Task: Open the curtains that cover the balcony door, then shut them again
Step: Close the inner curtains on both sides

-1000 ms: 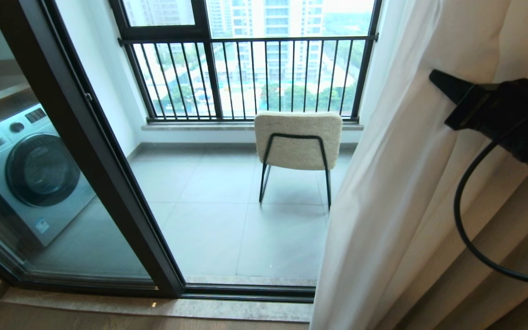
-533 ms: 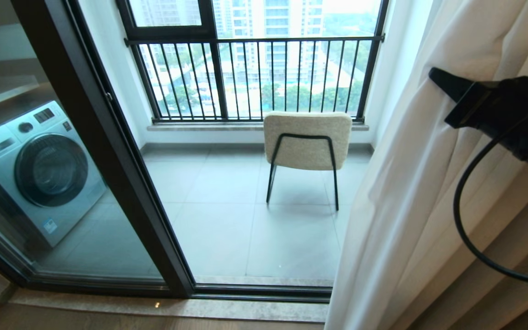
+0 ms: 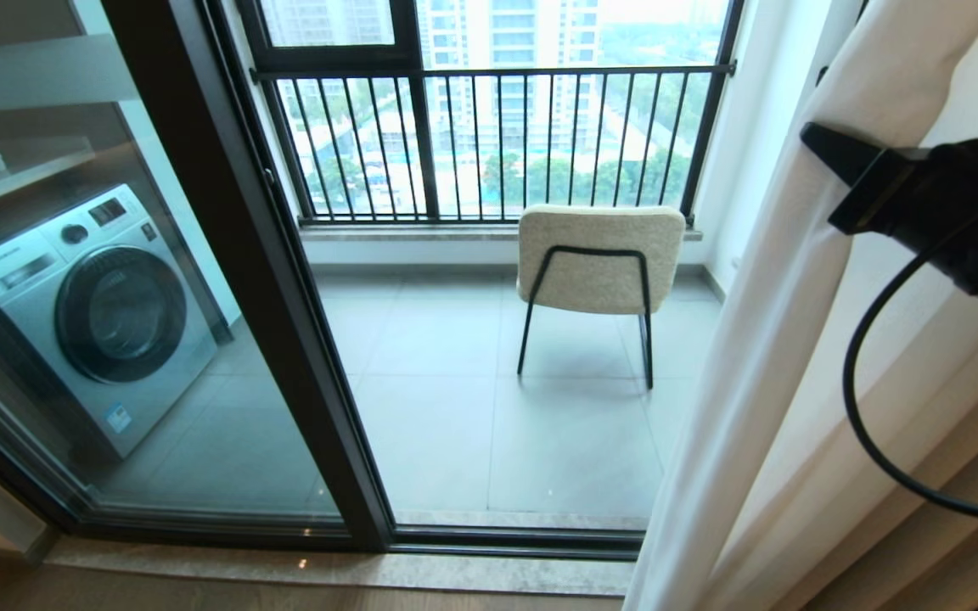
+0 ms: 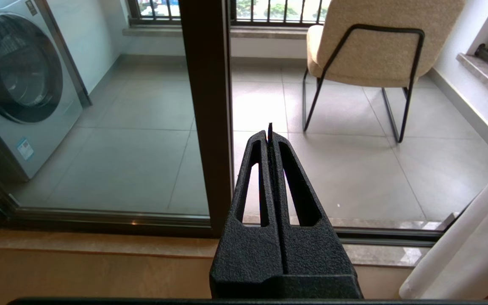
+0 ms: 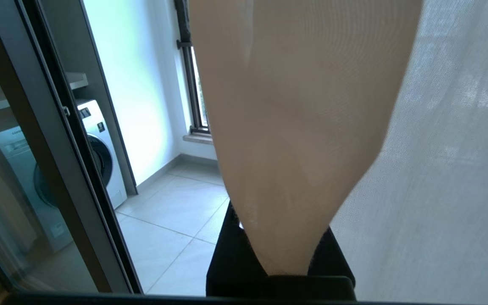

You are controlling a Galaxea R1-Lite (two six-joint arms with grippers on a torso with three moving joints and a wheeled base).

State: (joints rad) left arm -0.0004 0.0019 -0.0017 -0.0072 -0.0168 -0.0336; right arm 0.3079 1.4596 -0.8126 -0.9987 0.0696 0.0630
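Sheer, light and floppy, the curtains (image 3: 761,339) bunch easily, so we judge our right hand (image 3: 820,144), pinched shut on a fold, holds them best mid-height.

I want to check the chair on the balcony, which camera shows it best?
The head view: the whole cream chair with all its black legs shows, standing by the railing. The left wrist view crops its top; the right wrist view hides it behind the curtain.
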